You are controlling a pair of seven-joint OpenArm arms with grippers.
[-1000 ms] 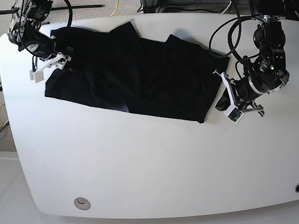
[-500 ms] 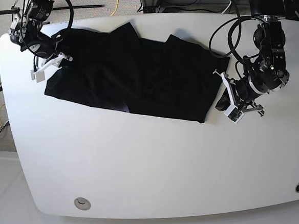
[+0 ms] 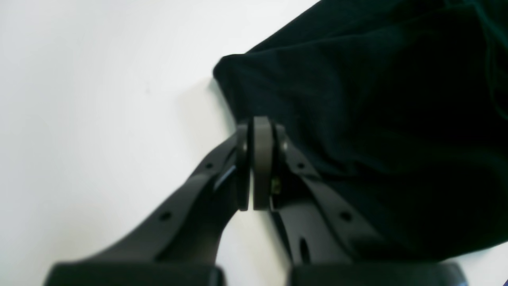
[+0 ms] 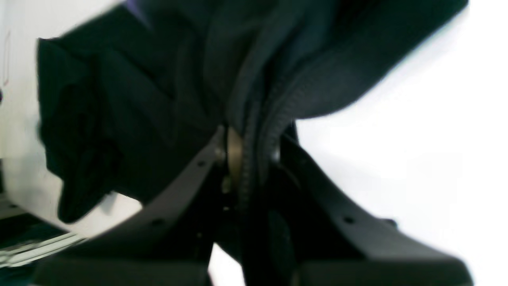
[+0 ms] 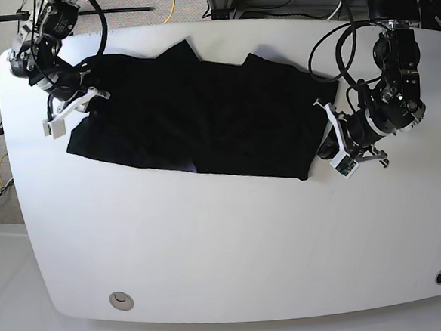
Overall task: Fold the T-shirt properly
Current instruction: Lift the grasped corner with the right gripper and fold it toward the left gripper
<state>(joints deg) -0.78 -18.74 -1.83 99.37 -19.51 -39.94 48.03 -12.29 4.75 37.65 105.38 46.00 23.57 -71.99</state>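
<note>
The broad white rounded table (image 5: 211,242) carries everything, and the large black short-sleeved cloth T-shirt (image 5: 202,114) lies spread across its far half, crumpled and not yet folded. Its long axis runs across the table from the base view's left to its right, sloping slightly toward the near edge on the right. A sliver of purple print peeks out under the near hem, about midway along the shirt.

At the shirt's left end in the base view, the right arm's gripper (image 4: 250,159) sits over the cloth's corner. Its wrist view shows the jaws drawn in on a ribbed, stitched edge of the T-shirt (image 4: 158,99), with fabric bunched and rising between them, so it appears to be pinching that edge.

At the shirt's opposite end, the left arm's gripper (image 5: 339,151) rests just beside the near right corner of the cloth. Its wrist view shows the two pads pressed flat together with nothing between them, the tips (image 3: 256,135) meeting the border of the T-shirt (image 3: 377,119) where it lies on the table.

Judged from this, the coming fold depends on the shirt stretching away from the right gripper toward the left one, and only the right arm has cloth in hand; the left would need to part its jaws before taking its corner.
</note>
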